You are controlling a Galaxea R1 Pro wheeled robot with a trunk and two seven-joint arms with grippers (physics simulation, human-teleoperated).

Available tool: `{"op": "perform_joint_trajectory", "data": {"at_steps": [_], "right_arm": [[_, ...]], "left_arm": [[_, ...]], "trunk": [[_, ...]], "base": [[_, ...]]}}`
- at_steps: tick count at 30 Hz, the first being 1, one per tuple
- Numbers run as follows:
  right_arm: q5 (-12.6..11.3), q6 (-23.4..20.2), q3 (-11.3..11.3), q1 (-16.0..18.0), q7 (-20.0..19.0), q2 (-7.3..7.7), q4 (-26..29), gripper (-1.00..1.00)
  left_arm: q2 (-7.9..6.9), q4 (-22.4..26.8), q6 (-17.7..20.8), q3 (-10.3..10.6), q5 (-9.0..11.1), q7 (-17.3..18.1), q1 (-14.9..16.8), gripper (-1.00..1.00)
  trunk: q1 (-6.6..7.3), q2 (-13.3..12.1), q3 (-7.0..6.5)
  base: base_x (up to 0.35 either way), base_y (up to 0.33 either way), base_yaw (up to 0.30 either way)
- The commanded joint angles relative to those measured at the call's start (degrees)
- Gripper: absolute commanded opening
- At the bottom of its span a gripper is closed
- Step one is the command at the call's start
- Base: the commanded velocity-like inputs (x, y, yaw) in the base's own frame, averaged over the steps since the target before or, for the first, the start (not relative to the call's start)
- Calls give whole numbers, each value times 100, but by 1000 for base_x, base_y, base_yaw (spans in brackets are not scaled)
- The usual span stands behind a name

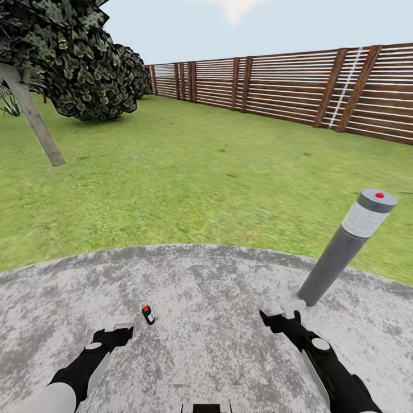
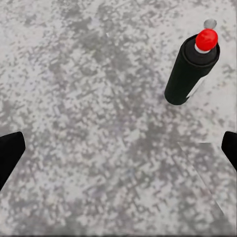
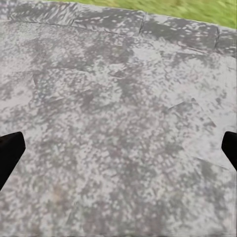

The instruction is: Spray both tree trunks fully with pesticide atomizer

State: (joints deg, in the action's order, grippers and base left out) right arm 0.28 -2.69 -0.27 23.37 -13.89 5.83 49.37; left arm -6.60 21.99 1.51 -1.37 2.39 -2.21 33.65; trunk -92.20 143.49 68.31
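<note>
We count two grippers low in the head view, both hovering over a round grey paved patch (image 1: 218,298): the left gripper (image 1: 117,328) and the right gripper (image 1: 282,311), each on a black arm. Both are spread wide with nothing between the fingers; in each wrist view the dark fingertips (image 2: 10,153) sit at opposite edges of the frame with stone between them, as do the right fingertips (image 3: 10,153). There is one spray bottle (image 1: 148,315), small, black, with a red cap, standing upright on the paving just beside the left gripper, on its inner side toward the right arm, and not touching it. The left wrist view shows it up close (image 2: 191,69), where we can make out a pale label on its side that the head view barely shows. The right wrist view gives the joints between paving slabs and a strip of grass (image 3: 197,10) beyond them. Near the right gripper stands one grey post (image 1: 344,252) with a red dot on top. Farther off lies the lawn (image 1: 189,172), then one pale tree trunk (image 1: 34,117) at the left under dark foliage, and a brown slatted fence (image 1: 287,86) at the back.
</note>
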Motion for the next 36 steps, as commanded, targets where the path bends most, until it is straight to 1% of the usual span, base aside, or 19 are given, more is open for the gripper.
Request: {"op": "perform_joint_trajectory", "data": {"at_steps": [1, 7, 20, 28, 33, 36], "right_arm": [[0, -27, -5, 1, -46, 27, 3, 100], [-2, -29, -8, 1, -85, 49, 2, 100], [-10, -29, 0, 1, -79, 32, 2, 100], [-9, -22, 1, 1, -70, 32, -6, 100], [-11, -22, -1, 1, -70, 24, -7, 100], [-11, -24, -5, 1, -70, 18, -7, 100]], "left_arm": [[1, 7, 16, -4, 25, -8, 1, 100], [1, 7, 16, -4, 25, -8, 1, 100], [1, 7, 16, -4, 25, -8, 1, 100], [1, 9, 7, -9, 25, -4, 1, 100], [1, 11, 7, -12, 26, -7, 1, 100], [1, 11, 7, -13, 30, -7, 1, 100]], "trunk": [[-1, 3, 27], [-17, 11, 160], [-50, 29, 448], [-50, 29, 448], [-50, 29, 448], [-50, 29, 448]], "base": [[0, 0, 0], [0, 0, 0], [0, 0, 0], [16, 0, 0], [264, 0, -4], [292, 0, -130]]}}
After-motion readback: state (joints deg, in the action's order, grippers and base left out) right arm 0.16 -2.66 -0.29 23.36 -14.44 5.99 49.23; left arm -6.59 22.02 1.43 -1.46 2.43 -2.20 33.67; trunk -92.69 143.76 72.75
